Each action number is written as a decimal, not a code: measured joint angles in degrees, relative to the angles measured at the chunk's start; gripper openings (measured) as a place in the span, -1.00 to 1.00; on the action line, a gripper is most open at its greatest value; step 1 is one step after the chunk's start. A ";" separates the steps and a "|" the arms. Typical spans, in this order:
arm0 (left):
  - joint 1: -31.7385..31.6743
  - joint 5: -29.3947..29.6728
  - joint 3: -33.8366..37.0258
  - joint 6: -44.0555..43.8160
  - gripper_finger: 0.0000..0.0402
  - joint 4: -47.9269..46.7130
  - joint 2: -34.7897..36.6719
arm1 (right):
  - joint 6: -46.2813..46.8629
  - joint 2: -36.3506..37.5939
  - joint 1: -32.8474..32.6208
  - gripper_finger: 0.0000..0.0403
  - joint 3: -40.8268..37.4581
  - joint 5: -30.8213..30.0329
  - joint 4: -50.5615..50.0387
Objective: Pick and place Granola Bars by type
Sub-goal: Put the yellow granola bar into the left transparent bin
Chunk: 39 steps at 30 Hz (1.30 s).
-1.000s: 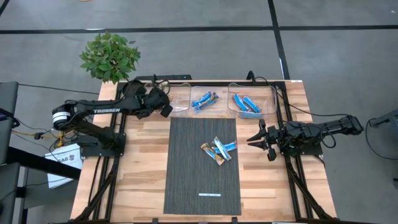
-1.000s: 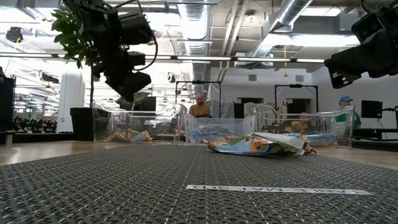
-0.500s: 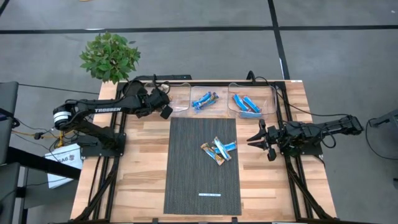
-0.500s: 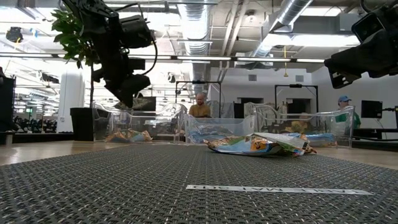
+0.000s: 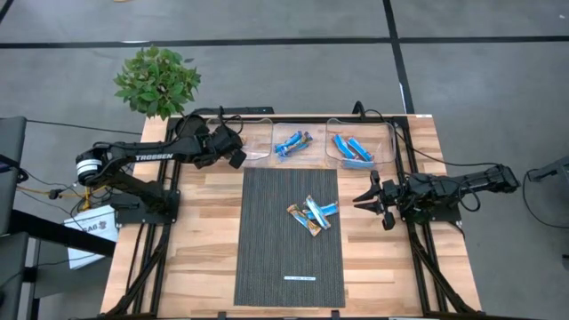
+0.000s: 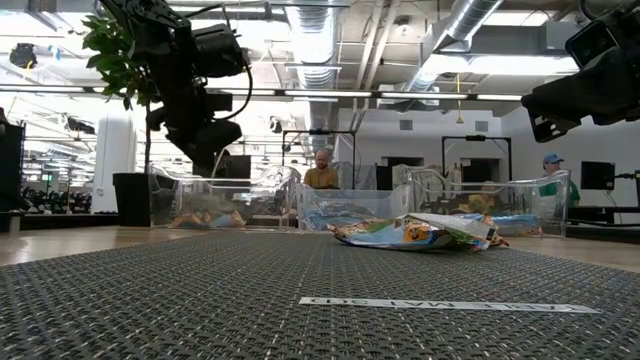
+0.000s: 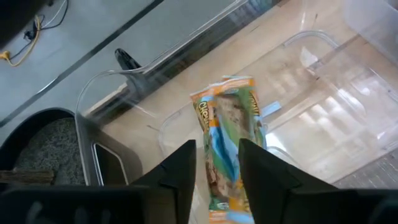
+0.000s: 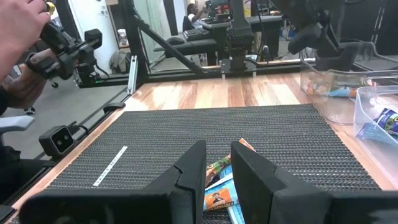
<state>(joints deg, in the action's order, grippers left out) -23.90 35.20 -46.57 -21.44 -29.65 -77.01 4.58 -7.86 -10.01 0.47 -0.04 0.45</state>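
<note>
A small heap of granola bars (image 5: pixel 312 214) lies on the dark mat, blue and tan wrappers mixed; the low view shows the heap (image 6: pixel 415 233) too. Blue-and-orange bars (image 5: pixel 292 142) lie in the middle clear bin, bright blue bars (image 5: pixel 352 149) in the right one. My left gripper (image 5: pixel 236 158) hovers open above the left clear bin (image 5: pixel 260 133). Between its fingers, the left wrist view shows two orange, green and blue bars lying flat on the bin floor. My right gripper (image 5: pixel 367 200) waits nearly closed, raised at the mat's right edge and pointing at the heap (image 8: pixel 219 186).
A thin white strip (image 5: pixel 300 278) lies near the mat's near edge. A potted plant (image 5: pixel 157 80) stands beyond the table's far left corner. The three bins line the far edge. A person's hand (image 8: pixel 18 37) holds a device beyond the table.
My left gripper has stayed almost still over the left bin. The bars and my right arm have stayed where they were.
</note>
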 joint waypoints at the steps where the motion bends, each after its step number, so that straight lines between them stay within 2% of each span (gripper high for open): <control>1: 0.01 0.00 0.00 -0.27 -0.39 0.00 0.00 | 0.00 0.00 -0.01 -0.67 0.00 0.00 0.00; 10: 0.02 0.00 0.00 -0.84 -0.19 0.00 0.02 | 0.00 0.00 -0.01 -0.67 0.00 0.00 -0.01; 20: 0.81 -0.31 0.00 0.29 -0.18 1.25 0.02 | 0.00 0.00 0.01 -0.67 0.00 0.00 -0.02; 25: 3.40 -0.35 0.00 2.86 -0.18 4.81 0.07 | 0.00 0.00 0.00 -0.67 0.00 0.00 -0.01; 29: 6.94 -0.82 0.00 8.08 -0.18 9.86 0.07 | 0.00 0.00 0.00 -0.67 0.00 0.00 0.00; 33: 10.77 -4.54 0.00 15.13 -0.18 16.17 0.07 | 0.00 0.00 0.01 -0.67 0.00 0.01 0.00; 39: 15.56 -14.61 0.00 23.81 -0.18 25.80 0.07 | 0.00 0.00 0.01 -0.67 0.00 0.01 0.00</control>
<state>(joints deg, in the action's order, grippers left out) -8.34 20.59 -46.57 2.37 -3.85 -76.95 4.58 -7.86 -10.00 0.47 -0.03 0.45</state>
